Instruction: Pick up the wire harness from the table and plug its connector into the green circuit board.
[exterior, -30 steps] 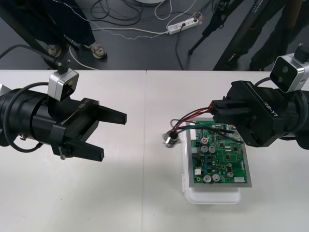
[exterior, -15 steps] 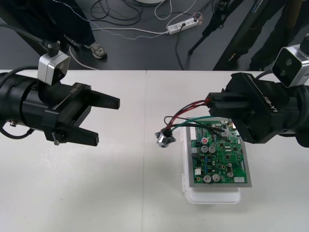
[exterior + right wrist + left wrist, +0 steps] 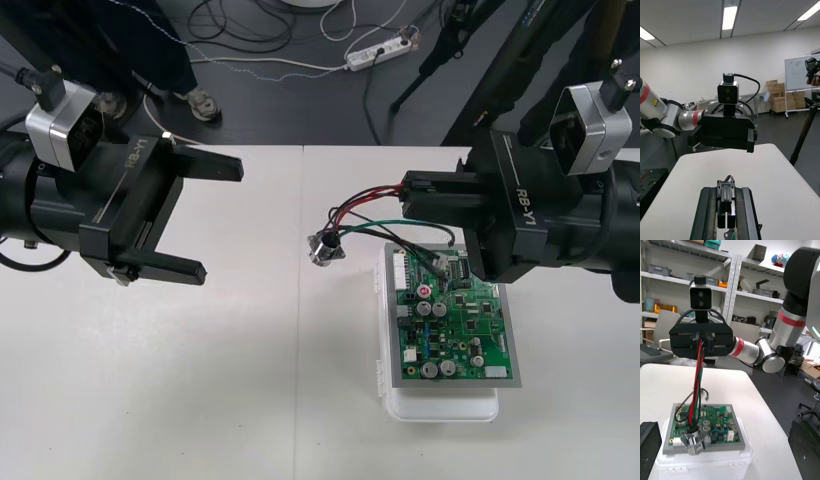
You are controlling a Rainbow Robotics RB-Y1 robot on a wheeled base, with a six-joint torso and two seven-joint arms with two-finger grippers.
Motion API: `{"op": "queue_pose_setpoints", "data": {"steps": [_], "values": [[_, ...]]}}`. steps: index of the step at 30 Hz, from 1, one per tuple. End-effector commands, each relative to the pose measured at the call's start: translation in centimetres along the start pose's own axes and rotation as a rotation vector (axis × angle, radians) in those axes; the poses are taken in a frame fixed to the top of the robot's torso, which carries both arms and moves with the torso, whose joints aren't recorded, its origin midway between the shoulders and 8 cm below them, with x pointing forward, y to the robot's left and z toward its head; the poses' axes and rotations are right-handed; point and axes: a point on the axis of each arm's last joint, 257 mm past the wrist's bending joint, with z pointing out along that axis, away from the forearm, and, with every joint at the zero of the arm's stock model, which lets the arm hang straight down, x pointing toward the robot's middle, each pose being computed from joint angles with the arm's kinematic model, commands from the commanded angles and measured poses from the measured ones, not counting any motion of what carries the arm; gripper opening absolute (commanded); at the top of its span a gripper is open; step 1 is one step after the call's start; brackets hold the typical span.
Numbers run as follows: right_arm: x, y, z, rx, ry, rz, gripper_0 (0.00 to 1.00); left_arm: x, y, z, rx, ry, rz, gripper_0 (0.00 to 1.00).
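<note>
My right gripper (image 3: 415,186) is shut on the small black plug (image 3: 725,195) of the wire harness, held above the far end of the green circuit board (image 3: 452,325). Red, black and green wires (image 3: 365,222) curve away from the plug toward the left. At their end hangs the round metal socket (image 3: 323,247), left of the board. In the left wrist view the wires (image 3: 698,382) drop straight from the right gripper (image 3: 702,343) to the socket (image 3: 694,442), in front of the board (image 3: 711,422). My left gripper (image 3: 218,220) stands open at the left, apart from the harness.
The board sits on a white base (image 3: 440,408) right of the table's middle. The table's far edge (image 3: 300,147) runs just behind both grippers, with dark floor and cables beyond. Bare tabletop (image 3: 200,390) spreads in front of the left arm.
The right gripper has risen and shifted left with the plug, drawing the socket up and to the left. The left gripper has also lifted and drawn back toward the far left.
</note>
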Motion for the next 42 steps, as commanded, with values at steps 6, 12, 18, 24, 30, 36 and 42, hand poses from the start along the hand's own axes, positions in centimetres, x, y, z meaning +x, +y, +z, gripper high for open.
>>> {"op": "queue_pose_setpoints", "data": {"steps": [6,12,18,24,30,36,42], "values": [[-1.1,0.1,-0.5,0.077,-0.021,-0.02,0.0,-2.1,1.2,0.7,-0.043,-0.006,0.161,1.0],[-1.3,0.4,-0.1,0.106,-0.007,-0.066,0.0,-2.0,1.2,1.0,-0.042,-0.007,0.159,1.0],[-1.1,0.3,0.3,0.12,-0.001,-0.09,0.0,-1.7,1.2,1.7,-0.029,-0.004,0.148,1.0],[-0.1,0.5,1.4,0.113,0.025,-0.103,0.0,-1.6,1.7,2.4,-0.036,-0.009,0.139,1.0],[0.3,0.7,2.0,0.1,0.038,-0.138,0.0,-1.6,2.1,3.3,-0.038,-0.013,0.134,1.0],[0.6,1.4,2.7,0.074,0.037,-0.189,0.0,-1.8,2.5,4.0,-0.045,-0.024,0.128,1.0],[0.9,1.9,3.1,0.061,0.032,-0.203,0.0,-2.2,2.9,4.4,-0.056,-0.038,0.132,1.0]]}}
